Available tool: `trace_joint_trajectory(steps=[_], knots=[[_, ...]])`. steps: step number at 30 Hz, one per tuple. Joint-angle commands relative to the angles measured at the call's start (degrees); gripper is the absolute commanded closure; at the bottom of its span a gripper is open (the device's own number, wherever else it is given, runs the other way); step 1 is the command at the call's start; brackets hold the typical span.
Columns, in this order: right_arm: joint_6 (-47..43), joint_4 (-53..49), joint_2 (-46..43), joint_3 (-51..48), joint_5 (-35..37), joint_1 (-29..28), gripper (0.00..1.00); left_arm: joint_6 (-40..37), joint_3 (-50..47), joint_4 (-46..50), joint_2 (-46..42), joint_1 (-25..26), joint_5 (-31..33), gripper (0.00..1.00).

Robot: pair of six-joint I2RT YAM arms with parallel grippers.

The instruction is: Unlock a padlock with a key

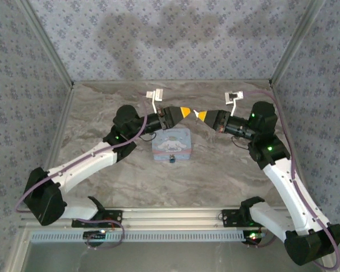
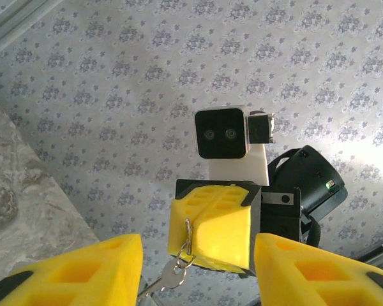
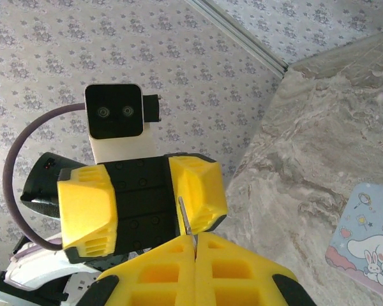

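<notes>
Hovering above marbled table (image 1: 215,170) amid floral walls (image 1: 158,34), right gripper (image 3: 195,239) pinches key (image 2: 168,278) while left gripper (image 1: 185,111) stands spread.

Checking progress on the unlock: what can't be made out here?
- Top view: padlock is too small to show whether its shackle is open.
- Left wrist view: key has its blade tip lost at the bottom edge.
- Right wrist view: key is mostly hidden behind the right gripper; a sliver shows.
</notes>
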State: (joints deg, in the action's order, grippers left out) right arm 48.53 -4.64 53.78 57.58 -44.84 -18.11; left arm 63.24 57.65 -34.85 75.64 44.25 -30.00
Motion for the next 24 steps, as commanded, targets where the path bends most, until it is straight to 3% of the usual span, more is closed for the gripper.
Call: trace_joint_trajectory(steps=[1, 4, 7, 14, 21, 24], knots=[[-1.07, 1.14, -0.87, 0.45, -0.91, -0.15, 1.00, -0.23, 0.93, -2.20, -0.50, 0.08, -0.25, 0.48], [-2.44, -0.06, -0.96, 0.79, -0.31, -0.76, 1.00, -0.14, 1.82, -1.62, 0.19, 0.47, -0.41, 0.49], [-9.70, -7.23, -1.63, 3.01, 5.36, -2.95, 1.00, -0.25, 3.29, 0.03, 0.98, 1.14, -0.30, 0.44], [-29.73, -20.21, -4.13, 5.78, 32.18, -12.99, 1.00, 0.13, 5.37, 10.86, 0.49, 1.71, 4.13, 0.42], [-46.02, -20.12, -4.57, 4.32, 57.03, -26.14, 1.00, 0.32, 7.48, 22.71, -0.26, 2.29, 8.14, 0.40], [-50.64, -18.17, -3.72, 3.60, 64.20, -31.47, 1.00, 1.95, 7.95, 24.00, 0.16, 2.47, 8.76, 0.40]])
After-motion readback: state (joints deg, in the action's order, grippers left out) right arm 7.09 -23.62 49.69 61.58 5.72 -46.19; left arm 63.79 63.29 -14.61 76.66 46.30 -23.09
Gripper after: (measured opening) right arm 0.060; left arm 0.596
